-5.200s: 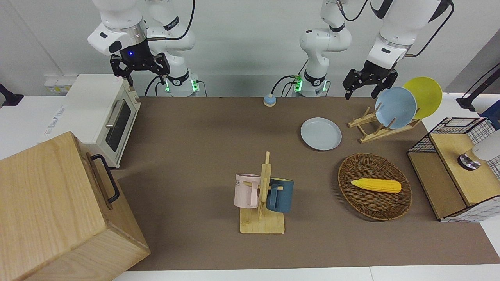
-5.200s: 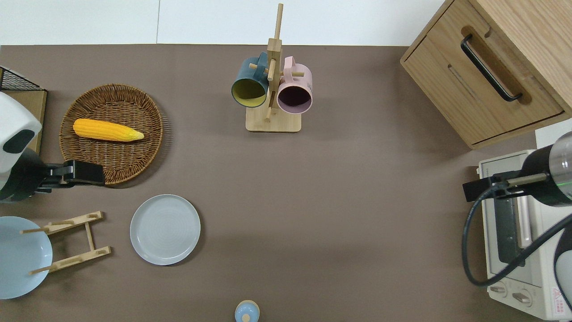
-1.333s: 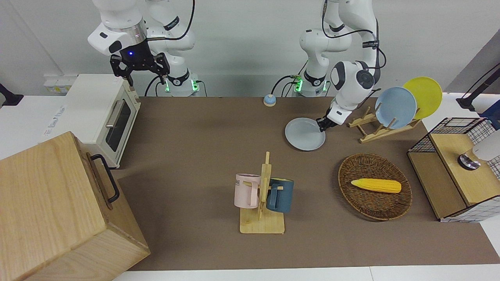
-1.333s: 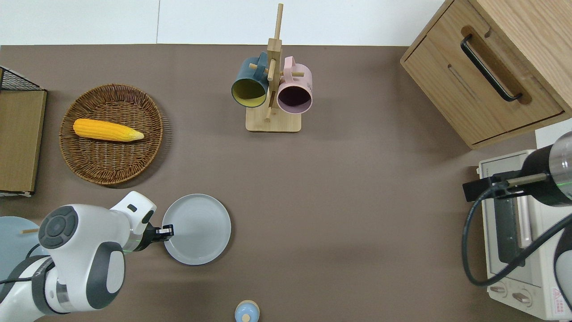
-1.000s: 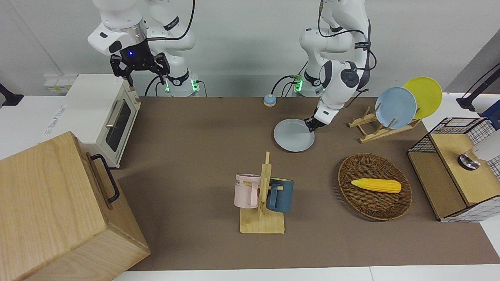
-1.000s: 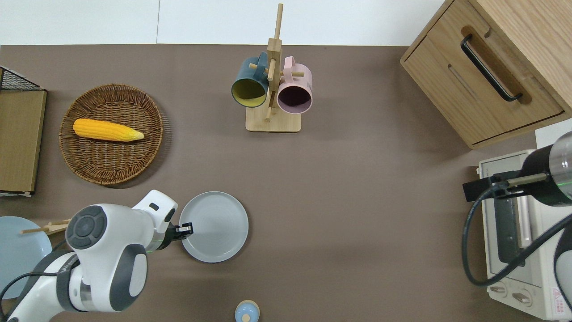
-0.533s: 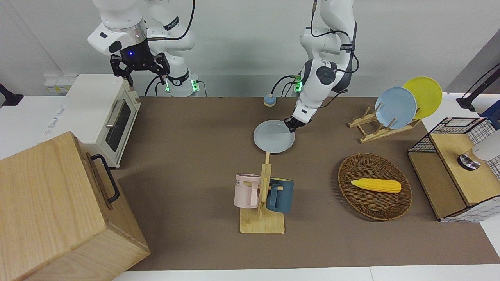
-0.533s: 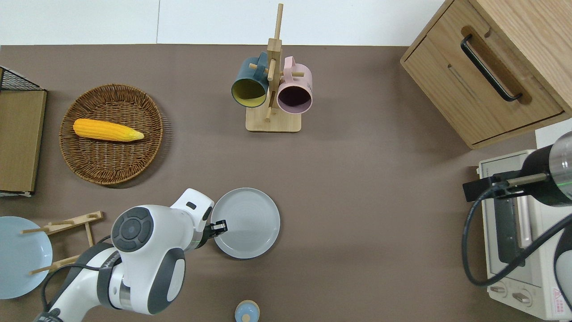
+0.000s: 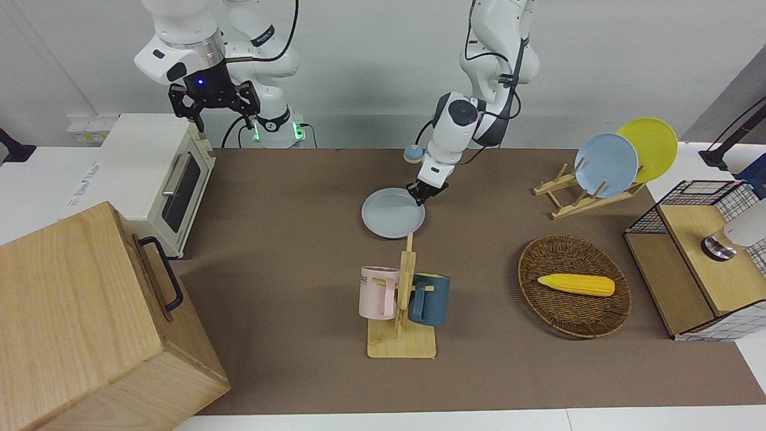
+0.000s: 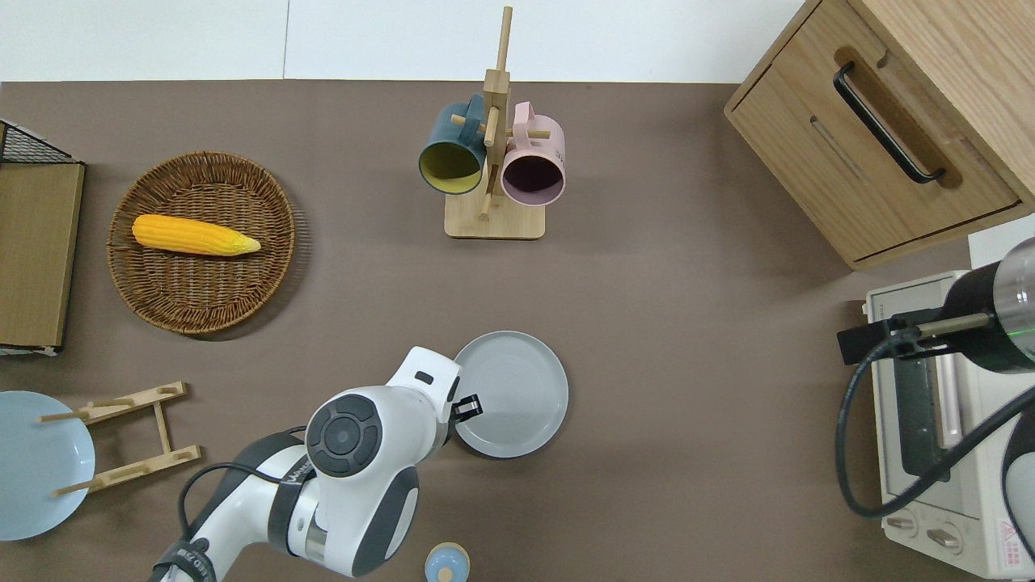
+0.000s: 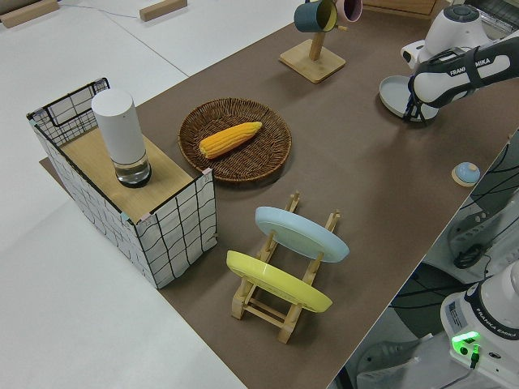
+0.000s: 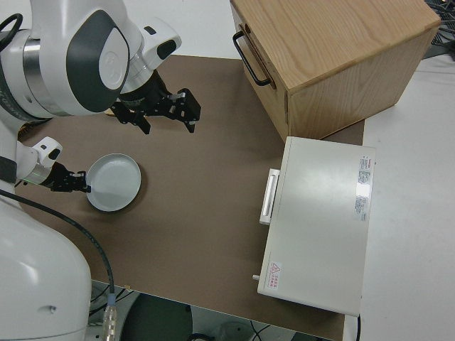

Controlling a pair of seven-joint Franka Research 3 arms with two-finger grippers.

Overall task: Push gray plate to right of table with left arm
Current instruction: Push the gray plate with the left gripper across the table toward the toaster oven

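The round, pale gray-blue, shallow plate (image 9: pixel 392 213) (image 10: pixel 512 394) (image 11: pixel 397 94) (image 12: pixel 114 182) lies flat on the long brown-topped table (image 9: pixel 287 197) (image 10: pixel 687 404), about midway along it. It is plain and matte, with a low raised rim and faint concentric rings in its well. It sits nearer to the robots than the wooden mug stand (image 9: pixel 402 323) (image 10: pixel 494 153), which carries 2 mugs: 1 pink (image 9: pixel 378 292) (image 10: pixel 532 166), 1 dark blue (image 9: pixel 429 299) (image 10: pixel 449 156).

The white left arm's black two-finger gripper (image 9: pixel 423 193) (image 10: pixel 466 406) (image 12: pixel 72 180) is down at table level, its tip against the plate's rim on the edge toward the left arm's end of the table. I cannot tell whether its fingers are spread or pressed together, or whether they clasp the rim.

The right arm's black gripper (image 9: pixel 213 106) (image 12: pixel 158 108) is parked, a blue light above it, its fingers spread apart and holding nothing.

Toward the left arm's end, the round woven wicker basket (image 9: pixel 604 317) (image 10: pixel 267 267) (image 11: pixel 272 154) holds 1 yellow corn cob (image 9: pixel 576 285) (image 10: pixel 194 235) (image 11: pixel 231 139). The wooden dish rack (image 9: pixel 568 200) (image 10: pixel 129 436) (image 11: pixel 284 304) holds 2 plates on edge, 1 bluer (image 9: pixel 605 164) (image 10: pixel 32 465) (image 11: pixel 302 233), 1 yellow (image 9: pixel 652 143) (image 11: pixel 278 282). At the right arm's end stand the white toaster oven (image 9: pixel 158 176) (image 10: pixel 930 453) (image 12: pixel 320 227) and the large light-wood cabinet with a black handle (image 9: pixel 90 323) (image 10: pixel 889 121) (image 12: pixel 334 57).
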